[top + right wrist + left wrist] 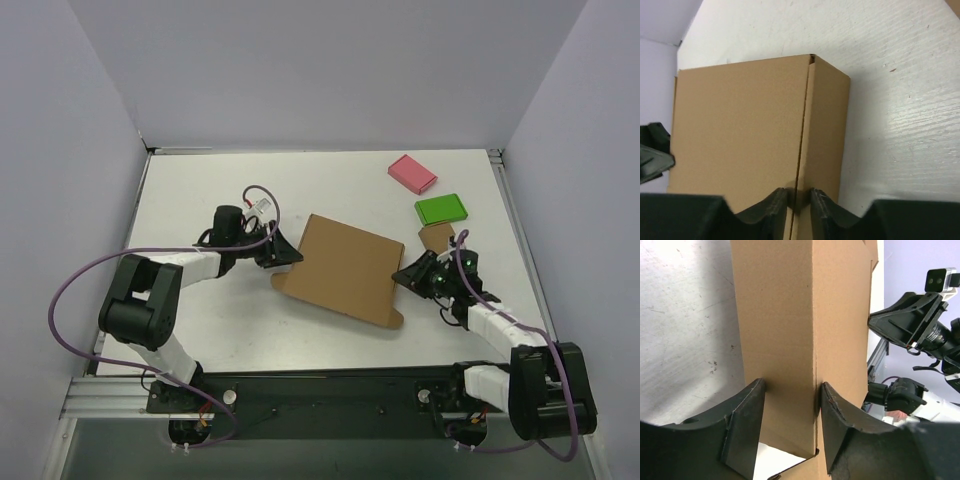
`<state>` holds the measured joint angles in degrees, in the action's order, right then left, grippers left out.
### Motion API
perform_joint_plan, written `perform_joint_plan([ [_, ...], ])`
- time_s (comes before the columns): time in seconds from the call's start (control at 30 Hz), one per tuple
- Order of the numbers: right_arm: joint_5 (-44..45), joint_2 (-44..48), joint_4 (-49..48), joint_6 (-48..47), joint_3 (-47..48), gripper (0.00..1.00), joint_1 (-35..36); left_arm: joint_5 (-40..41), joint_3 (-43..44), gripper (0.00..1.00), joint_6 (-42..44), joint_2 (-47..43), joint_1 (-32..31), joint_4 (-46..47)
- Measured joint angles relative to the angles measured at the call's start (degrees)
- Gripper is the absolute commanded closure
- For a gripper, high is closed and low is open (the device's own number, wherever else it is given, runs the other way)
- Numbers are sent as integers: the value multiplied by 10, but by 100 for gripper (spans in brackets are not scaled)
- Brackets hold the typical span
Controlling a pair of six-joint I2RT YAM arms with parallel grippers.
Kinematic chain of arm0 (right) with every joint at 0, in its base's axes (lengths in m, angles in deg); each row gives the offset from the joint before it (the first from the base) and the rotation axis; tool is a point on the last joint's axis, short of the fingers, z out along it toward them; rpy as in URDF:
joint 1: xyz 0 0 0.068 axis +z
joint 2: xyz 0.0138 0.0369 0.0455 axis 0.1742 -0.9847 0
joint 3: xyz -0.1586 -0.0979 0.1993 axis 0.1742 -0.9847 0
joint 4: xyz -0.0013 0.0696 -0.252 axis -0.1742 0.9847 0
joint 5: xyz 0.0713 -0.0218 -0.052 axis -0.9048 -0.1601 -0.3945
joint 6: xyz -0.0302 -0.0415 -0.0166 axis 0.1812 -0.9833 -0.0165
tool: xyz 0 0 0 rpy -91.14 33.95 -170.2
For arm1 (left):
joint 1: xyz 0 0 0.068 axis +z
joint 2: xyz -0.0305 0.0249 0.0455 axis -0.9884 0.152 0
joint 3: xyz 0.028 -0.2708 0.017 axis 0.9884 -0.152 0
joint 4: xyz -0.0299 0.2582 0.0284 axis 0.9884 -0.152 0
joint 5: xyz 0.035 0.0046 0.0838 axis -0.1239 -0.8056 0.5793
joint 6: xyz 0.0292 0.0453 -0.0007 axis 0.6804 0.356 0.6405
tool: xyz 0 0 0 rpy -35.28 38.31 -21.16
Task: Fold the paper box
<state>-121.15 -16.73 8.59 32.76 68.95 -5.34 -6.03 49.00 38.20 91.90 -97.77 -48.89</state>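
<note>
Top view looks down from behind both arm bases over the white table (230, 330). Both wrist views sit very close, sharing the large brown corrugated cardboard box (345, 268) from opposite sides.
</note>
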Motion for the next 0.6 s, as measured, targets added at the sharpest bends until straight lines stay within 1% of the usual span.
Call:
perform_joint_plan([
  [0.03, 10, 5, 12, -8, 5, 44, 5, -1, -2, 52, -6, 0, 0, 3],
  [0.07, 20, 10, 28, -20, 9, 37, 12, -5, -3, 52, -14, 0, 0, 8],
  [0.13, 45, 26, 66, -42, 15, 26, 32, -16, -4, 53, -25, 0, -3, 14],
  [0.23, 99, 74, 129, -88, 27, 20, 91, -29, -7, 53, -42, 0, -6, 22],
  [0.3, 147, 116, 167, -129, 42, 19, 142, -34, -9, 54, -54, 0, -5, 23],
  [0.33, 180, 140, 185, -151, 49, 14, 170, -35, -9, 54, -59, 0, -2, 25],
  [0.43, 254, 183, 221, -213, 70, 13, 242, -36, -9, 55, -71, 0, 4, 31],
  [0.5, 309, 192, 243, -248, 87, 13, 298, -34, -9, 55, -74, 0, 6, 32],
  [0.53, 344, 192, 256, -266, 96, 4, 331, -31, -9, 55, -74, 0, 9, 31],
  [0.6, 410, 189, 276, -292, 113, 4, 397, -27, -9, 55, -73, 0, 12, 31],
])
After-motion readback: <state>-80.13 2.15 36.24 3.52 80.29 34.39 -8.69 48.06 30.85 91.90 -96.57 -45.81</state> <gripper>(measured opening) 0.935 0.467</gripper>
